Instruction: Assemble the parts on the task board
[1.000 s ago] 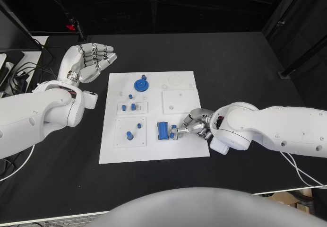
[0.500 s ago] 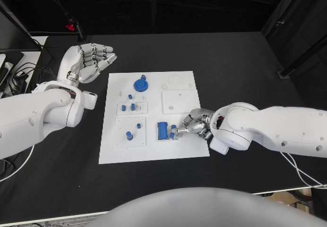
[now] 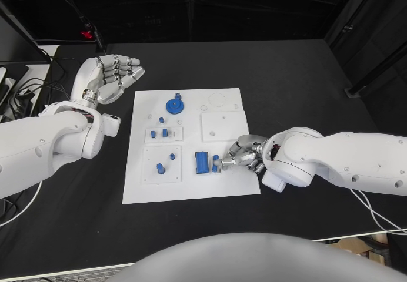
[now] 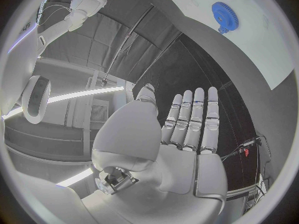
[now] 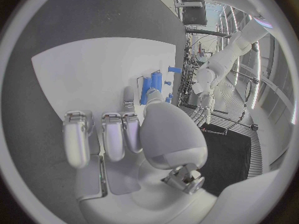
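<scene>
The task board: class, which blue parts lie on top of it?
On the task board lie a blue gear, small blue pegs and a blue block, beside a narrow blue part which the right hand touches. Anything beneath that hand is covered.

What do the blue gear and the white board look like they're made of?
Blue gear: looks like matte moulded or printed plastic, given its uniform saturated colour and lack of metallic glint. Task board: flat white plate with a dull, even surface, probably plastic, though painted metal can't be ruled out.
</scene>
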{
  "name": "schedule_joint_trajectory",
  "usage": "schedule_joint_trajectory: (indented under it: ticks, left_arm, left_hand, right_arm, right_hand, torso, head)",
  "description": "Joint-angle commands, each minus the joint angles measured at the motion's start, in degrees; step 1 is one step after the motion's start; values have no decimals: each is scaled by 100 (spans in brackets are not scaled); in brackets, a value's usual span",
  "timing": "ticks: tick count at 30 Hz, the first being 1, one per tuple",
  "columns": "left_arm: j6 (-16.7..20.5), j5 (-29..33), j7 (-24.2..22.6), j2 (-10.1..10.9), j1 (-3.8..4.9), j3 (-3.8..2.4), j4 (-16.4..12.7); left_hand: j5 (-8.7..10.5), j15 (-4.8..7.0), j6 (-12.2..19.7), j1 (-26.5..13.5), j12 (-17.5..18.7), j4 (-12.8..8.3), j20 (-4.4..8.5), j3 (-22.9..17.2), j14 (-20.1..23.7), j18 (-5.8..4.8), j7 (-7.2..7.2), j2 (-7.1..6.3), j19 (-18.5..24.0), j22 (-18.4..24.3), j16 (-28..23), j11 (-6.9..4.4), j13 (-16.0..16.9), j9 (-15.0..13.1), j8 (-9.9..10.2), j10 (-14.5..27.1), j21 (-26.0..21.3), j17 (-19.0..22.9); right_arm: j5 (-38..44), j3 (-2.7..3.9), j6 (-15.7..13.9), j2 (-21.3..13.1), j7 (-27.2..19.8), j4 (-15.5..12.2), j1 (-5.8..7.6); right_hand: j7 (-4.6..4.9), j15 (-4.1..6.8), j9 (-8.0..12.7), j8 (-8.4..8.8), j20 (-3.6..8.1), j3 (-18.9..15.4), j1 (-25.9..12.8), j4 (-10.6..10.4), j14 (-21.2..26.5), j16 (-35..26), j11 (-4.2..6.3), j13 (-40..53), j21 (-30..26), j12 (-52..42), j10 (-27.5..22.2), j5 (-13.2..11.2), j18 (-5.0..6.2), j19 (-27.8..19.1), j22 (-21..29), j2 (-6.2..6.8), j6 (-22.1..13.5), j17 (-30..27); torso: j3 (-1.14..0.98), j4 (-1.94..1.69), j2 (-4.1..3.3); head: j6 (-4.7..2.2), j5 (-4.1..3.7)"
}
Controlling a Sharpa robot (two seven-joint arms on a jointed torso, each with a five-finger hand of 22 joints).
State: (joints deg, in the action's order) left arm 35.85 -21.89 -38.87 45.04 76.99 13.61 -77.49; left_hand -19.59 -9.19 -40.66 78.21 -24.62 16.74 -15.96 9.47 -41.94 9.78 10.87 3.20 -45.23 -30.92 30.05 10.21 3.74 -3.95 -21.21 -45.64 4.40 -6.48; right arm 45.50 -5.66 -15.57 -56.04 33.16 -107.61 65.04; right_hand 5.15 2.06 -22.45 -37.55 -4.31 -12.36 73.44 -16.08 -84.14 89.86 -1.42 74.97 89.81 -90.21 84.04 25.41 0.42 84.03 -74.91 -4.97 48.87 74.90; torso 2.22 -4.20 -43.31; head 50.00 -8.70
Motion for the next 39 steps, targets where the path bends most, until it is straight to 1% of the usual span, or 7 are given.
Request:
schedule_joint_trajectory:
  ticks: [1,21,25,29,34,36,39]
  left_arm:
    - [-43,12,-32,-7,4,-5,-1]
    - [-52,12,-28,-15,-5,-5,8]
    - [-55,12,-27,-21,-7,-5,9]
    - [-53,12,-31,-20,-9,-5,7]
    - [-38,12,-53,-5,-25,-5,-1]
    - [-22,12,-73,-2,-36,-5,-3]
    - [12,32,-138,-6,-68,-5,-5]
  left_hand:
    - [-34,5,31,16,-32,-4,14,35,50,59,189,58,-34,5,34,3,-8,9,-20,36,-15,5]
    - [-34,5,31,16,-32,-4,14,35,50,59,189,58,-34,5,34,3,-8,9,-20,36,-15,5]
    - [-34,5,31,16,-32,-4,14,35,50,59,189,58,-34,5,34,3,-8,9,-20,36,-15,5]
    - [-34,5,31,16,-32,-4,14,35,50,59,189,58,-34,5,34,3,-8,9,-20,36,-15,5]
    - [-35,4,35,19,-36,-3,14,41,52,59,189,64,-33,10,39,4,-9,9,-25,40,-16,10]
    - [-34,4,37,19,-36,-3,14,42,52,59,190,64,-33,10,39,4,-9,9,-25,40,-16,10]
    - [-26,1,55,0,-38,2,14,61,67,59,197,66,-35,16,39,11,-10,12,-24,56,-15,20]
  right_arm:
    - [-25,-3,-55,-8,-55,-18,1]
    - [-106,-3,-211,-40,-281,-62,0]
    - [-85,-3,-396,-67,-587,-79,0]
    - [89,-4,-1117,-159,-1404,-99,-2]
    - [-131,-2,-2072,-313,-3048,-43,-1]
    - [-543,-1,-2200,-365,-3977,31,1]
    - [-1255,3,-2027,-360,-5316,236,6]
  right_hand:
    - [-2,17,-7,30,21,-31,26,-7,-586,14,-3,1503,19,21,596,43,-42,597,-1509,50,-46,1510]
    - [3,14,-11,26,18,-38,21,-14,-586,14,-8,1503,19,21,596,38,-42,597,-1509,52,-46,1510]
    - [-14,11,-46,-32,11,-61,6,-32,-586,14,1,1503,19,21,596,-184,-42,597,-1509,30,20,1510]
    - [-35,33,-82,-81,24,-91,51,-40,-586,14,20,1503,19,21,596,-651,-42,597,-1509,13,57,1510]
    - [-11,54,-76,-40,37,-114,136,-41,-586,14,6,1503,19,21,596,-721,-42,597,-1509,31,-46,1510]
    - [29,-18,-32,58,1,-97,264,-39,-586,14,-2,1503,-365,21,596,-693,82,309,-1335,17,-243,1510]
    - [219,-189,120,193,-148,-49,609,-24,-574,3,-178,1503,-1692,21,596,-629,424,-704,-753,-39,-648,1494]
  torso:
    - [1,-2,0]
    - [3,-3,-1]
    - [0,-8,0]
    - [-1,-2,0]
    - [-13,14,14]
    - [-9,6,17]
    - [-1,0,27]
  head:
    - [0,-5]
    - [0,-5]
    - [0,-1]
    - [0,15]
    - [0,61]
    - [0,44]
    - [0,43]
